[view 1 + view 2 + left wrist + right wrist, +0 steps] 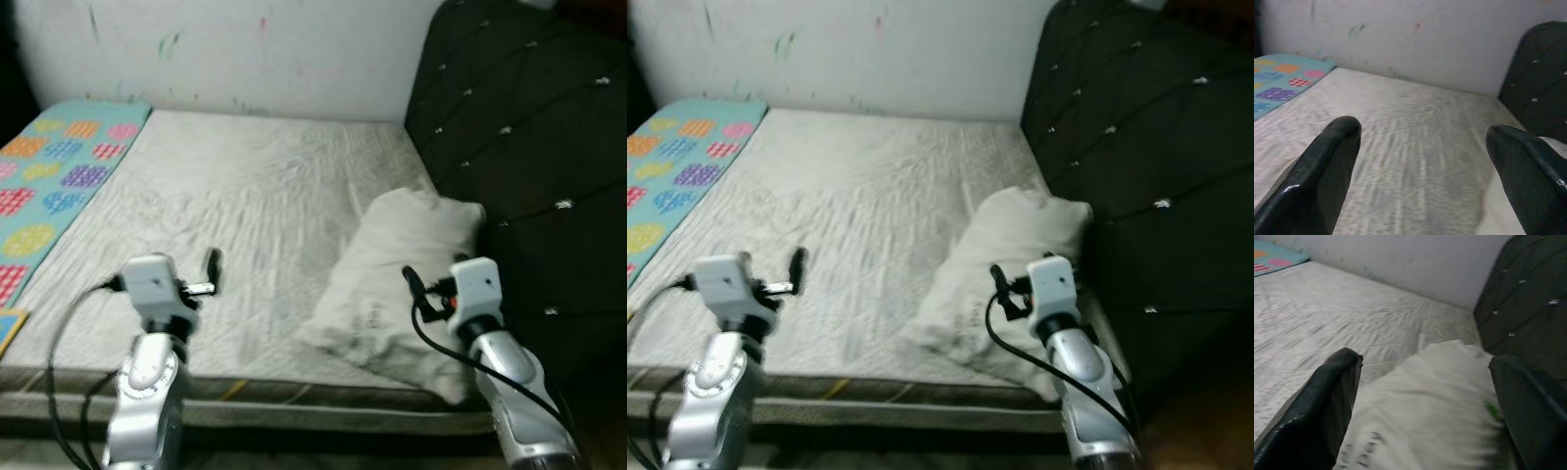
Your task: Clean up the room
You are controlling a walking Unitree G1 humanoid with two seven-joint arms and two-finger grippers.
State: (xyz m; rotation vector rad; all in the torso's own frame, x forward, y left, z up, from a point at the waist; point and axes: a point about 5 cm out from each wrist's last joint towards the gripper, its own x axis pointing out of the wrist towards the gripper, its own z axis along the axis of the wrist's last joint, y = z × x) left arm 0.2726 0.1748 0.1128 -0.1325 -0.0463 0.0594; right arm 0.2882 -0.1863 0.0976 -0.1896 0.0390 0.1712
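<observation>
1. Directly ahead of the right gripper [1422, 396], jaws spread wide, a white pillow [392, 284] lies right of centre on the bare mattress [235, 215].
2. Left gripper [1422, 161], also spread, hovers lower left; a dark headboard [529, 147] fills the right, a patterned mat [54, 176] the upper left.

Left tool [1422, 166] spread wide over mattress [1415, 127].

Scuffed white wall [245, 49], dark tufted headboard [529, 147]

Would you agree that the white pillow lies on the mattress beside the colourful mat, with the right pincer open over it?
Not quite: the pillow lies beside the dark headboard, across from the colourful mat, as the left eye view shows. The right pincer is open over it.
</observation>
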